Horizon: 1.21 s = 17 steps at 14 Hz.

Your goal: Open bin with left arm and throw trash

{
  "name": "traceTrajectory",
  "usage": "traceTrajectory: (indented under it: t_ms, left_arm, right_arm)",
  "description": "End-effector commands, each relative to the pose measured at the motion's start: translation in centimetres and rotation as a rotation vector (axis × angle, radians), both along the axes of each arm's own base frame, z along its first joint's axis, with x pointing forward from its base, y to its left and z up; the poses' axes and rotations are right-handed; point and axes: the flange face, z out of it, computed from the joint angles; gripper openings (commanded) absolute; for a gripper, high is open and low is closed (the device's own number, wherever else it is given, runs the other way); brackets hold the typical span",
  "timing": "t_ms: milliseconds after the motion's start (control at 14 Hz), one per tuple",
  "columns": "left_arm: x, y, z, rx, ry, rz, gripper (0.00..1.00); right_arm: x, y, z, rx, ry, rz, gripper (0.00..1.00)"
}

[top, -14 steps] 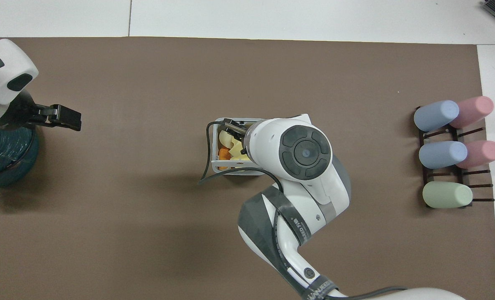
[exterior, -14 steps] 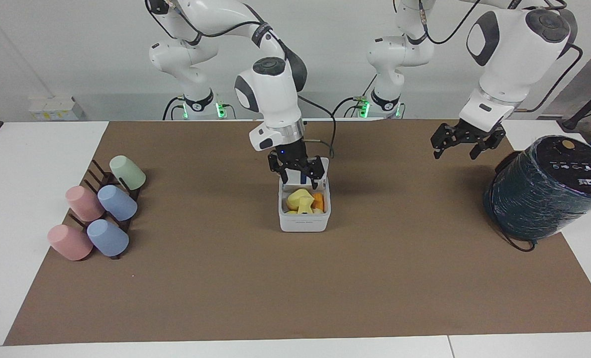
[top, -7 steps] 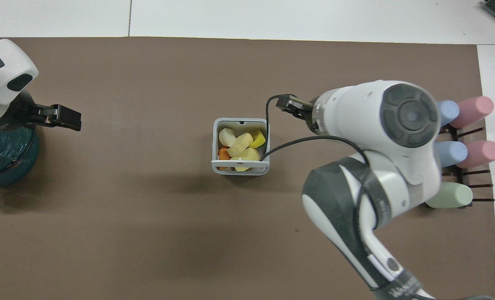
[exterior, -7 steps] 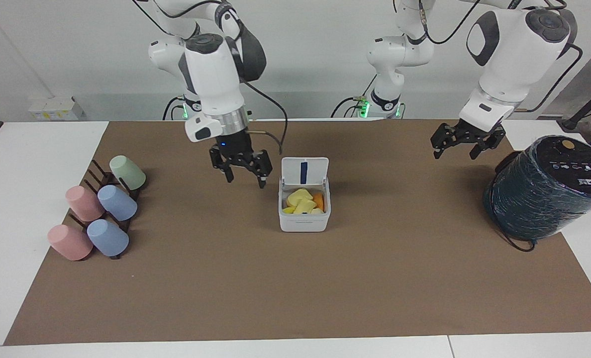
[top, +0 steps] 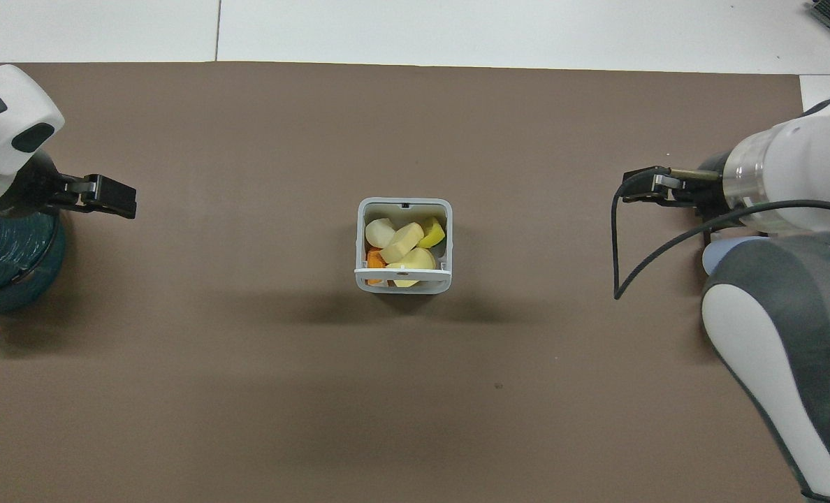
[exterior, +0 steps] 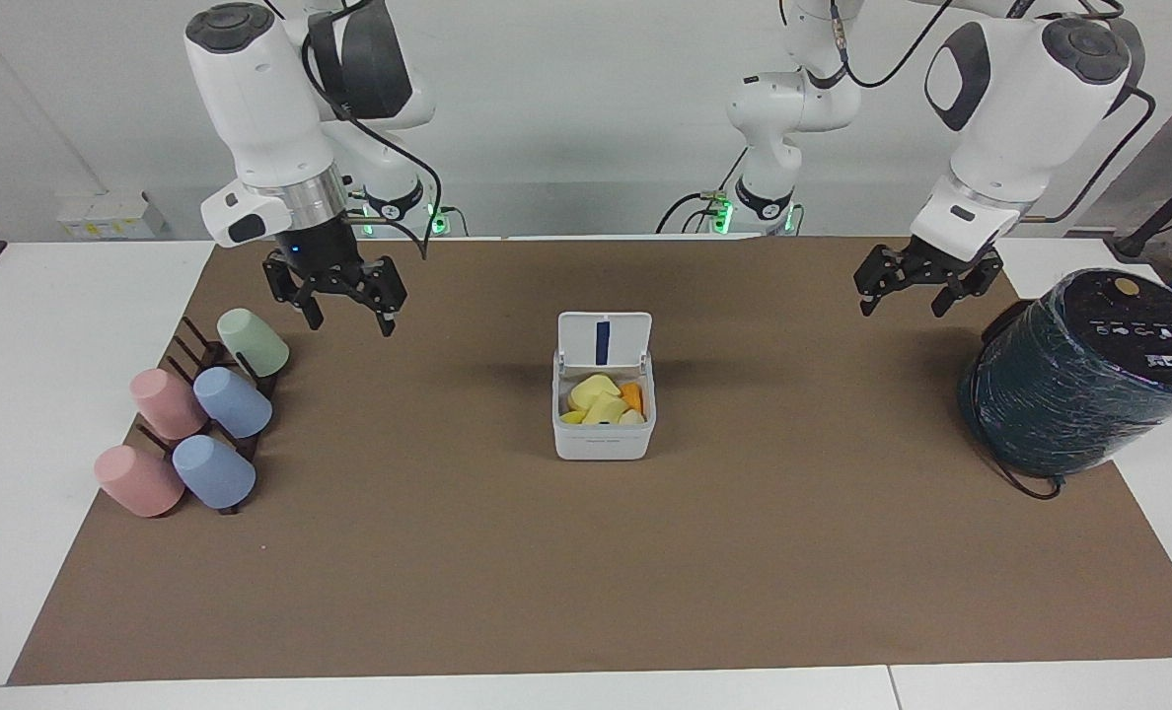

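Bin (exterior: 603, 434) mid-mat, lid (exterior: 604, 340) up and leaning toward the robots, blue stripe showing. Trash (exterior: 603, 399) all inside: yellow and cream lumps plus an orange bit, nothing loose on the mat. Looks done bar any lid closing. Right gripper (exterior: 337, 298) up in the air by the cup rack (exterior: 213, 360), over the mat just beside the blue cups, fingers spread, holding nothing. Left gripper (exterior: 919, 281) hanging over the mat next to the dark wrapped cylinder (exterior: 1084, 375), also spread and empty; waiting. Key relation: bin sits roughly midway between the two grippers, well apart from both, neither clearly closer. Hinge on the robots' side of the box, so the lid swings down away from the robots; hinge axis runs across the table, arm-end to arm-end. If closing falls to the right arm: sideways travel toward the left arm's end, then approach over the lid's top edge and push forward and down.
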Motion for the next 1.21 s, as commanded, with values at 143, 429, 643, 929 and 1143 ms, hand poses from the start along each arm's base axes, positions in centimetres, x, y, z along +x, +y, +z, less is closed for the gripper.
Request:
traceTrajectory:
  t_ms: [143,429,643,929,1143]
  left_arm:
    - [-0.6,0.0,0.2,0.023,-0.009,-0.017,1.00]
    - [-0.5,0.0,0.1,0.022,-0.009,-0.015,1.00]
    - [-0.5,0.0,0.2,0.022,-0.013,-0.010,1.00]
    - [-0.5,0.0,0.1,0.022,-0.012,-0.007,1.00]
    - [-0.5,0.0,0.2,0.022,-0.013,-0.010,1.00]
  right_arm:
    - [-0.2,-2.0,2.6,-0.057,0.088,0.031,1.00]
    - [-1.4,-3.1,2.4,-0.065,0.160,0.060,1.00]
    - [-1.4,-3.6,2.4,-0.054,0.162,0.055,1.00]
    - [-1.8,-3.7,1.9,-0.056,0.182,0.055,1.00]
    - [-2.2,-3.8,1.5,-0.057,0.185,0.054,1.00]
